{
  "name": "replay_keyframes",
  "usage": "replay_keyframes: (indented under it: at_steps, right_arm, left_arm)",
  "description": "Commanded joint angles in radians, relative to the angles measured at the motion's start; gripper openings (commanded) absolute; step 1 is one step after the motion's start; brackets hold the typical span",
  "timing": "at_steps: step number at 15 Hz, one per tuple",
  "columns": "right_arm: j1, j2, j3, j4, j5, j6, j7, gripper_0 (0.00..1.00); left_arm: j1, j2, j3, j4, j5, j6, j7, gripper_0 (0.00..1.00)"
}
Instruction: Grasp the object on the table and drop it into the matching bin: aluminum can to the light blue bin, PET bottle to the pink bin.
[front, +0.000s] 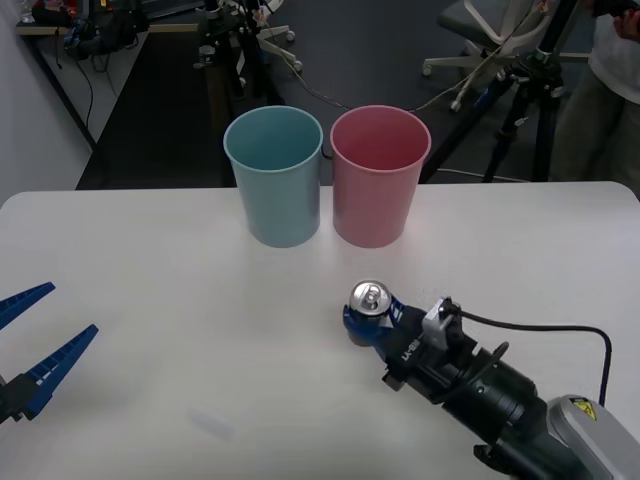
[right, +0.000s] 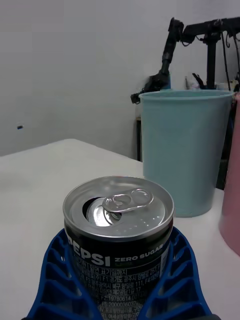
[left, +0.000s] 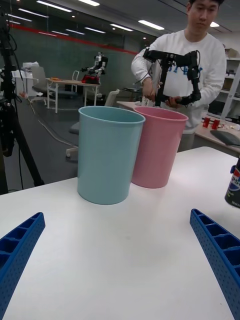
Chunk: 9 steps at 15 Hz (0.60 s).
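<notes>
- The tabletop (front: 150, 300) is wide and white with rounded corners; it carries both bins.
- The light blue bin (front: 274, 175) stands upright at the far middle of the tabletop, its mouth open. In the right wrist view it (right: 186, 150) rises beyond the can; in the left wrist view it (left: 107, 152) is the nearer of the two bins.
- The pink bin (front: 379, 175) stands upright just beside the blue one, on the robot's right — their rims look close to touching, though I cannot tell whether they do.
- The right pincer (front: 370, 322) lies low over the tabletop, nearer the robot than the pink bin, its blue ribbed fingers (right: 60, 280) pressed to either side of the can, clenched around it.
- The left pincer (front: 28, 335) hovers at the left edge of the tabletop, well apart from the bins and the can, its fingers (left: 215, 250) spread wide with nothing between them.
- The aluminum can (front: 369, 300) is held upright between the right pincer's fingers, silver top and pull tab facing up — its dark side reads "PEPSI ZERO SUGAR" (right: 119, 235).
</notes>
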<state>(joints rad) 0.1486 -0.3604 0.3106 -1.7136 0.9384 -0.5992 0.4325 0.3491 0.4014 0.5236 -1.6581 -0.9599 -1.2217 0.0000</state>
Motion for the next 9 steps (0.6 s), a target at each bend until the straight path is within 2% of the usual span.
replay_keyframes:
  at_steps: [1, 6, 9]
  right_arm:
    - [0.000, -0.035, 0.005, -0.135, 0.040, 0.091, -0.097, 0.00]
    - [-0.008, -0.043, 0.002, -0.331, 0.221, 0.211, -0.396, 0.00]
    - [-0.049, -0.040, -0.004, -0.385, 0.336, 0.245, -0.561, 0.00]
  left_arm:
    - [0.000, 0.000, 0.000, 0.000, 0.000, 0.000, 0.000, 1.00]
    - [0.000, 0.000, 0.000, 0.000, 0.000, 0.000, 0.000, 1.00]
    - [0.000, 0.000, 0.000, 0.000, 0.000, 0.000, 0.000, 1.00]
